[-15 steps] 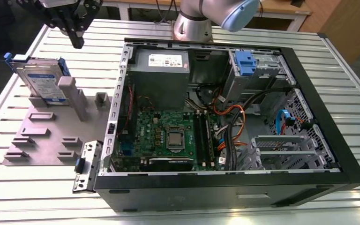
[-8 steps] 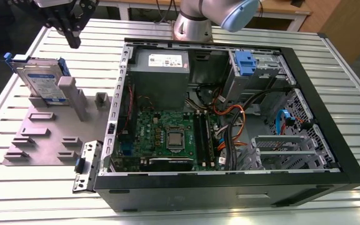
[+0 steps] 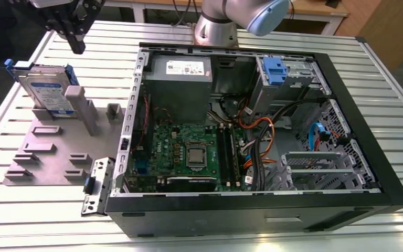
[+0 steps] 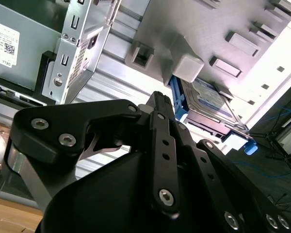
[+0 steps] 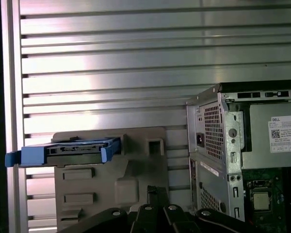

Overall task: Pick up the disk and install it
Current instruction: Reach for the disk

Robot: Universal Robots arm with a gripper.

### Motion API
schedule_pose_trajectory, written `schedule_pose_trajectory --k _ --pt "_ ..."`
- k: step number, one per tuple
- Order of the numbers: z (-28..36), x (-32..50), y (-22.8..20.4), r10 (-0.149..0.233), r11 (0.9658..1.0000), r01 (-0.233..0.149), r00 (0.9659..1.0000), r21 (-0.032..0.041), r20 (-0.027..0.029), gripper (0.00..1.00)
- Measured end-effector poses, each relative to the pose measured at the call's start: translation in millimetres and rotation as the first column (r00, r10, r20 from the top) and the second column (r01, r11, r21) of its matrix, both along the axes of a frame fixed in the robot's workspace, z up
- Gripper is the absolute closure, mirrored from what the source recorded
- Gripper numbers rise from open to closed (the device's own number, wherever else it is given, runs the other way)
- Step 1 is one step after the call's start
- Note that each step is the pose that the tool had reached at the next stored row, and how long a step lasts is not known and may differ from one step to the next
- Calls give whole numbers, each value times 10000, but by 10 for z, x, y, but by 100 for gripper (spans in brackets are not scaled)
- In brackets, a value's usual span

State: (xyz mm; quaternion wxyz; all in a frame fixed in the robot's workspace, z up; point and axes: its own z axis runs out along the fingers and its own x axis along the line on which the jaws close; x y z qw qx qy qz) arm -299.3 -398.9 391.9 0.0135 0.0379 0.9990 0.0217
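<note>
Pick-up step, not yet begun: gripper (image 3: pixel 79 47) hangs above disk (image 3: pixel 48 92) standing in grey holder (image 3: pixel 54 142), jaws clenched, empty; grasping requires them parted first

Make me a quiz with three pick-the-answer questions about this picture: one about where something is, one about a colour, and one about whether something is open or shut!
1. Where is the silver-grey hard drive in its blue plastic carrier?
A) inside the computer
B) standing in the flat grey plastic holder plate
C) on the floor

2. What colour is the big circuit board?
A) green
B) red
C) white

3. The black metal computer case is:
A) shut
B) open
C) wrapped up

Answers:
1 B, it stands in the plate beside the case.
2 A, the board inside the case is green.
3 B, all its insides show.
</note>
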Motion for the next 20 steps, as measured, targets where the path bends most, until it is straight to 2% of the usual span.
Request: schedule_pose_trajectory --k 10,20 --pt "-1 -120 0 0 10000 0 10000 0 1 89" --pt "-1 -142 0 0 10000 0 10000 0 1 89"
